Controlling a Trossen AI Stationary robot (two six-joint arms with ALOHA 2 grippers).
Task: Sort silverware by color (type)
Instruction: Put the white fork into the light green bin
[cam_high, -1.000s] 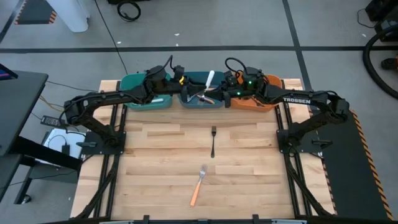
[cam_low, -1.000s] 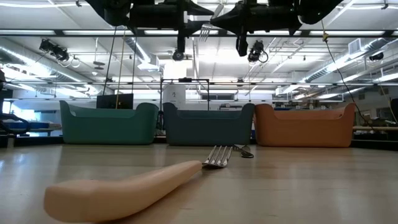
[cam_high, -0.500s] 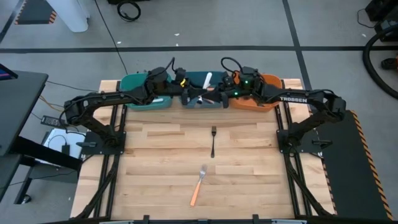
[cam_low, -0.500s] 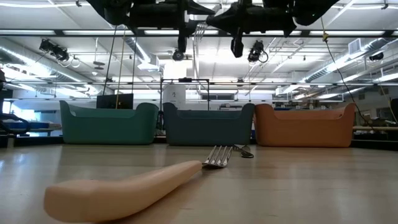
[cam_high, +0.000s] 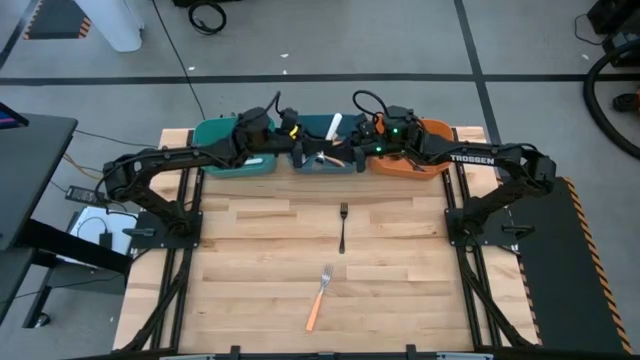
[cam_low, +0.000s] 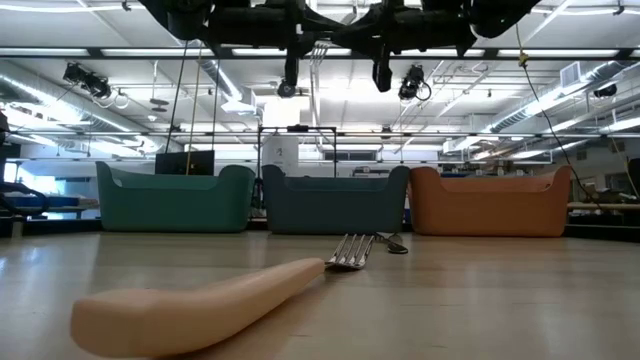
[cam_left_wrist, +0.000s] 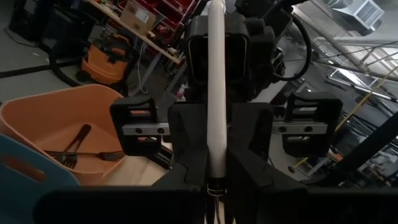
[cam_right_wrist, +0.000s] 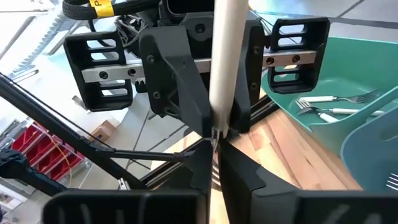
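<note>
White fork's (cam_left_wrist: 216, 99) tines, probably behind the two meeting claws; blue bin's (cam_high: 325, 168) contents largely covered.

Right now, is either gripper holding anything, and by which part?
A white-handled fork, over the blue bin. Both the left gripper and the right gripper seem closed on it low down, where the handle meets the metal.

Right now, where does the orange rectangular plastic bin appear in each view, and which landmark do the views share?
High view: orange rectangular plastic bin at the table's far edge, right end of the row.
Low view: rightmost bin at the back.
Left wrist view: beyond the white-handled fork, black forks inside.
Right wrist view: not in it.
Shared landmark: that fork, clamped by left claw and right claw, in all four views.
</note>
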